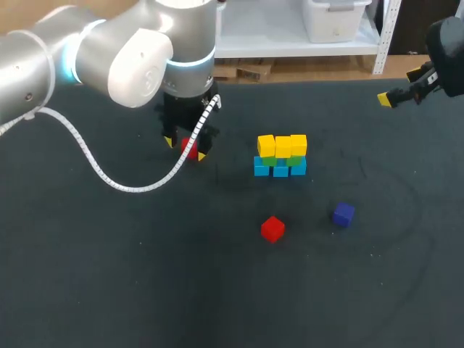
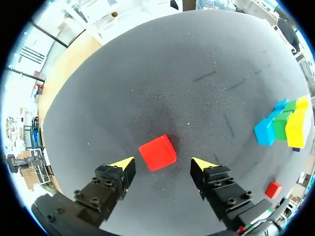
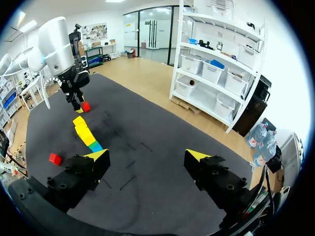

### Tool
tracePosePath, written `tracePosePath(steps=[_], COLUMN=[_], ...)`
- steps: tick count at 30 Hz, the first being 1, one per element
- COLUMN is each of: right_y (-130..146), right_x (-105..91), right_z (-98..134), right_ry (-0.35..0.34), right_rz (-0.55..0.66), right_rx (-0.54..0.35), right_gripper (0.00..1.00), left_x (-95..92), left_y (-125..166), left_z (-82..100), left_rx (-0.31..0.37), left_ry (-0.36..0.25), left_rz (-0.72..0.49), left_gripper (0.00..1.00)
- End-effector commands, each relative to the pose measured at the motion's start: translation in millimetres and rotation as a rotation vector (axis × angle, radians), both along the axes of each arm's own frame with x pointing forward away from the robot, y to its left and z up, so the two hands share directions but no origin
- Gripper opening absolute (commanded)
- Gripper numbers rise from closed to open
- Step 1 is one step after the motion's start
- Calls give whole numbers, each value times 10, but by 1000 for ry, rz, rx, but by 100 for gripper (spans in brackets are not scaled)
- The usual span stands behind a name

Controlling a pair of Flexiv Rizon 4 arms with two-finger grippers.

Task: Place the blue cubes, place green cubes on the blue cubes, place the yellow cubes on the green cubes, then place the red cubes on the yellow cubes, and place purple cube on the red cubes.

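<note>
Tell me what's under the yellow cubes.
Green cubes sit directly under the yellow cubes, with blue cubes at the bottom. The green layer is mostly covered, so its count is unclear.

Three blue cubes [image 1: 280, 171] are sitting on the table [image 1: 109, 275], and three yellow cubes [image 1: 283, 147] are sitting above them. Green cubes [image 1: 295, 161] are peeking out between; two are showing for certain. Two red cubes [image 1: 272, 228] are lying apart, and one purple cube [image 1: 344, 214] is lying alone

My head view looks down from behind; left wrist close over the surface [image 2: 147, 73], right wrist distant; all share the cube stack [image 1: 281, 156].
</note>
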State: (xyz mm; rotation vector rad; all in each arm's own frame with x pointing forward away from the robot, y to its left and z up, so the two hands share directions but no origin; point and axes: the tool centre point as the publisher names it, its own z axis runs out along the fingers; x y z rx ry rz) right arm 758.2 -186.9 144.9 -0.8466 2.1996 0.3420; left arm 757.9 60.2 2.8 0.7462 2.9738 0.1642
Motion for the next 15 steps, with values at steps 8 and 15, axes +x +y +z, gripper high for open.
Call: tracePosePath(steps=[8,15], right_y=[-7,-7], right_x=[3,3], right_z=[-4,-4], right_ry=[0,0], right_rz=[3,3], right_rx=[3,3], right_gripper=[100,100], left_x=[82,131], left_y=[-41,-31], left_z=[-30,-42], left_rx=[2,13], left_ry=[9,-4], left_rz=[1,-33], left_gripper=[54,45])
